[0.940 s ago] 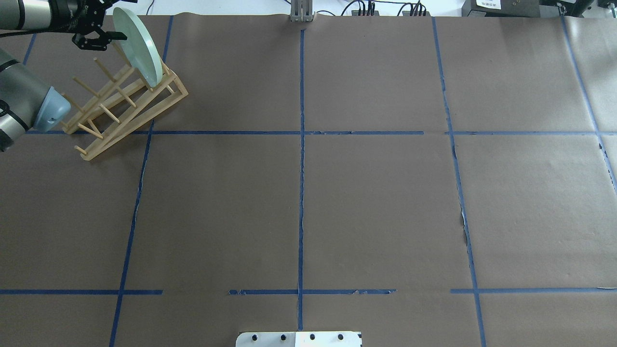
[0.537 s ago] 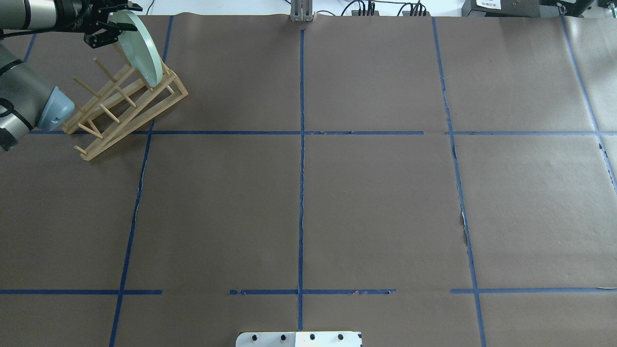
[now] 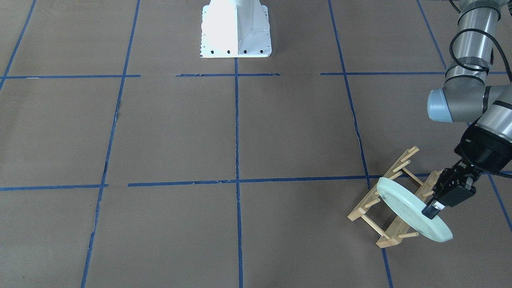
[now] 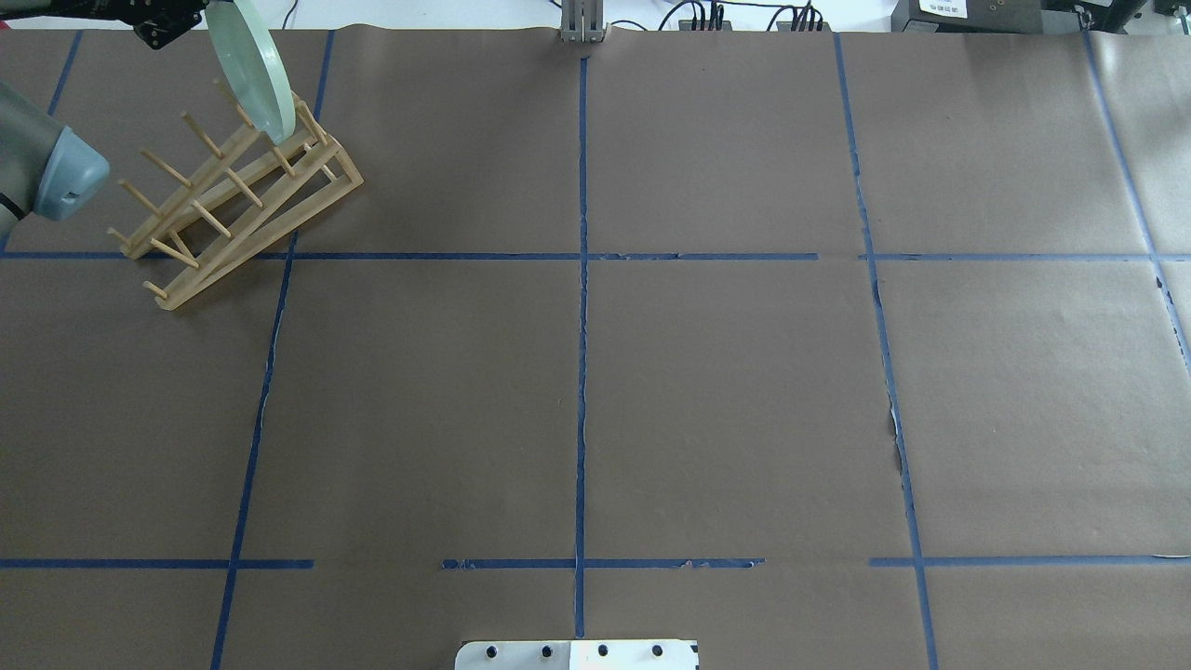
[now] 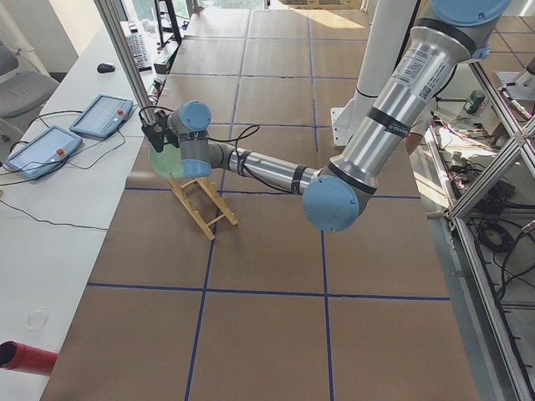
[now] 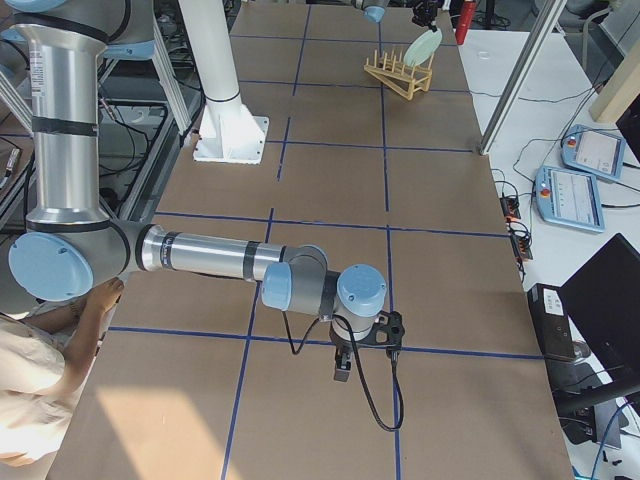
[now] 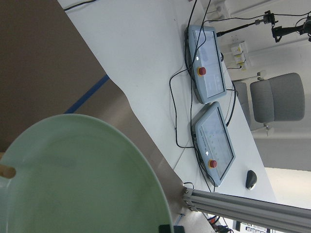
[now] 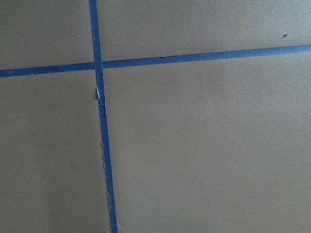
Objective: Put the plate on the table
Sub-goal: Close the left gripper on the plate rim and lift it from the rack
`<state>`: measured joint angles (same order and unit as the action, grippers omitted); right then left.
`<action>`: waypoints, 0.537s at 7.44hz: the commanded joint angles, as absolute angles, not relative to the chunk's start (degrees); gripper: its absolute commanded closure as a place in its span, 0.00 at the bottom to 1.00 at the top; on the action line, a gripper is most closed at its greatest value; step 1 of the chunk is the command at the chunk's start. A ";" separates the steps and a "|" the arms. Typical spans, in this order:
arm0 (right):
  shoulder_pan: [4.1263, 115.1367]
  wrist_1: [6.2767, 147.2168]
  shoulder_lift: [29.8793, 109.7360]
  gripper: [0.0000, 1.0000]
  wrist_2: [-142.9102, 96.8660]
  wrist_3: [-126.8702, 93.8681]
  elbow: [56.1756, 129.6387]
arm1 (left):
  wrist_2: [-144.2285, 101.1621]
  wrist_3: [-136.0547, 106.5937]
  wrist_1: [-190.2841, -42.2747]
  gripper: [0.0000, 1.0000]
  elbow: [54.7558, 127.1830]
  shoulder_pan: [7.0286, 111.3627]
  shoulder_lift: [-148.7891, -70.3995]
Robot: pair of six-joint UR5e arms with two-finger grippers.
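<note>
The pale mint-green plate point(image 3: 404, 206) stands on edge and tilted over the far end of the wooden rack. My left gripper point(image 3: 431, 210) is shut on its rim and holds it from above. The plate's lower edge is close to the rack's end pegs; I cannot tell whether it touches them. The plate also shows in the overhead view point(image 4: 249, 67), with the left gripper point(image 4: 191, 17) at the top edge of that view. It fills the lower left of the left wrist view point(image 7: 82, 179). My right gripper point(image 6: 345, 365) hangs low over the brown table point(image 4: 744, 372); it is open.
The wooden peg rack point(image 4: 237, 200) lies at the table's far left corner. Behind it a white bench carries two control pendants point(image 5: 75, 134), and an aluminium post point(image 5: 125, 58) rises there. The white robot base point(image 3: 235, 28) stands at the near middle edge.
The left gripper has moved up, and the plate has risen with it. The rack has stayed put.
</note>
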<state>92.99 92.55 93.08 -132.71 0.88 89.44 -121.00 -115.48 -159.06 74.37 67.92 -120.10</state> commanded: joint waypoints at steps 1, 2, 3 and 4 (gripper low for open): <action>92.99 92.55 93.08 0.00 -132.71 0.88 89.47 | -125.93 -115.93 -150.00 1.00 83.09 70.04 -120.41; 92.99 92.55 93.08 0.00 -132.71 0.88 89.47 | -126.64 -115.67 -139.76 1.00 88.28 69.61 -122.32; 92.99 92.55 93.08 0.00 -132.71 0.88 89.47 | -127.52 -115.06 -131.31 1.00 90.68 68.30 -125.13; 92.99 92.55 93.08 0.00 -132.71 0.88 89.47 | -127.18 -114.87 -123.30 1.00 91.31 64.20 -128.55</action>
<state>92.99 92.55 93.08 -132.72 0.88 89.47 -126.96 -115.24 -133.62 89.23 67.78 -124.78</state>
